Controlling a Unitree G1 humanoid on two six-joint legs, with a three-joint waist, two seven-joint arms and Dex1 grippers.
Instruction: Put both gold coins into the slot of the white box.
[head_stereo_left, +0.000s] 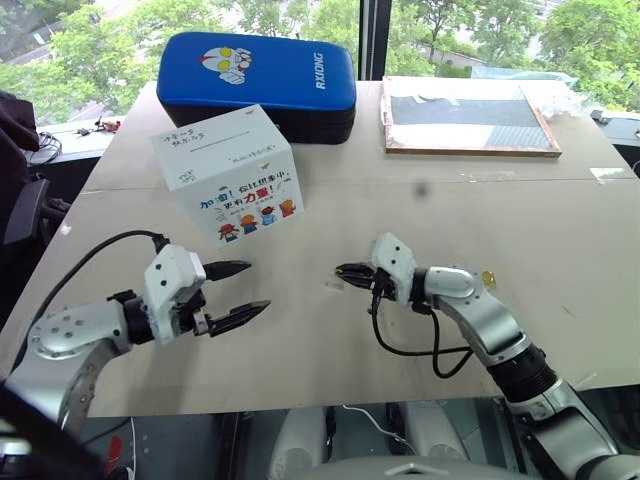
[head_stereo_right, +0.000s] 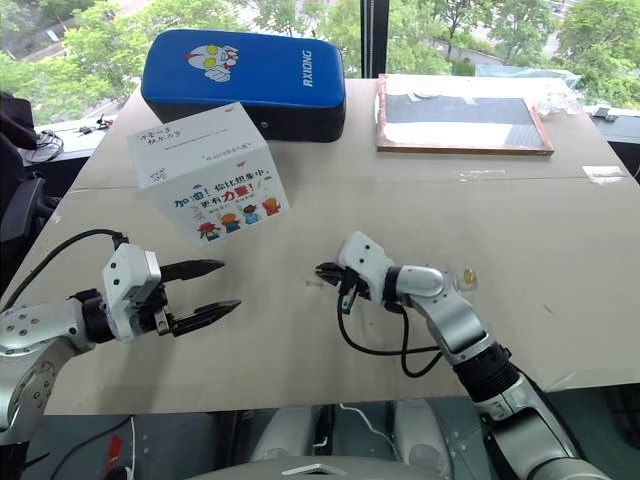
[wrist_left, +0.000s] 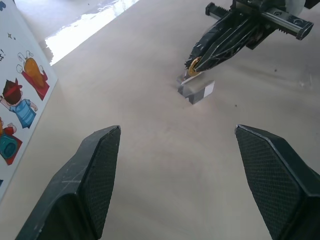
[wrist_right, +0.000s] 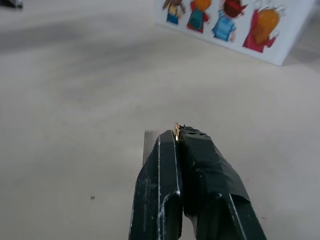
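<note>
Left eye view: blue padded case (head_stereo_left: 256, 80) reads "RXIONG"; white box (head_stereo_left: 228, 182) carries red-and-blue Chinese characters over cartoon figures, blue handwriting beside the slot (head_stereo_left: 222, 138) on top, too small to read. Right gripper (wrist_right: 178, 134) pressed together, pinching a gold coin (wrist_left: 192, 65) edge-on just above a clear plastic bit (wrist_left: 196, 89) on the table (head_stereo_left: 330, 340). Second gold coin (head_stereo_left: 488, 277) lies beside the right forearm. Left gripper (head_stereo_left: 240, 293) spread wide, holding nothing.

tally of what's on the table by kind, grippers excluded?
Gold coins: 2, one pinched in the right gripper, one lying on the table
White box: 1
Blue padded case: 1
Framed board: 1
Clear plastic block: 1
Total: 6
</note>
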